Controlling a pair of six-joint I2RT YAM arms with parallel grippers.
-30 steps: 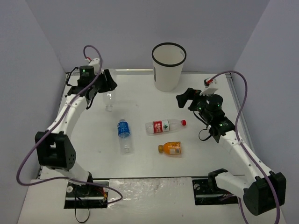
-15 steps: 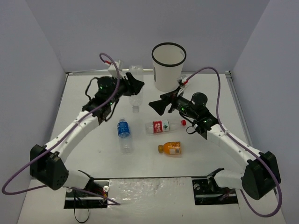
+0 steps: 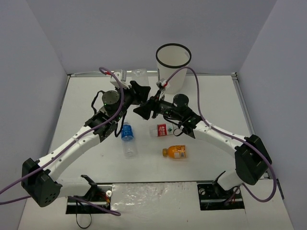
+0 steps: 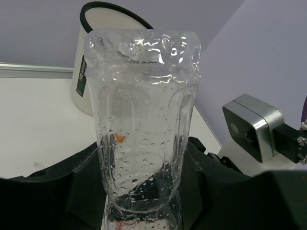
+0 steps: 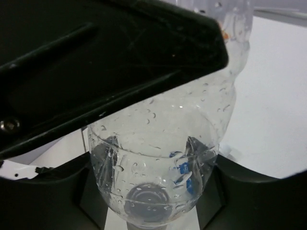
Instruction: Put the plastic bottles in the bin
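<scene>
The plain clear bottle [image 3: 139, 74] hangs in the air just left of the bin [image 3: 173, 64], base end up. My left gripper [image 3: 136, 92] is shut on its middle. From the right, my right gripper [image 3: 144, 109] has its jaws round the same bottle [image 5: 158, 158], pressing and creasing its sides. On the table lie the blue-label bottle [image 3: 127, 139], the short orange bottle [image 3: 175, 153] and the red-label bottle [image 3: 164, 130], which is partly hidden under the right arm. In the left wrist view the bin [image 4: 96, 62] stands behind the bottle.
Both arms cross over the middle of the table in front of the bin. The left gripper's black body [image 5: 96, 72] fills the upper left of the right wrist view. The right wrist's silver camera block [image 4: 249, 129] sits close beside the bottle. Grey walls enclose the table.
The right arm swung left from beside the bin to the bottle in my left gripper, and its jaws closed onto it. The left arm carried the bottle right, toward the bin.
</scene>
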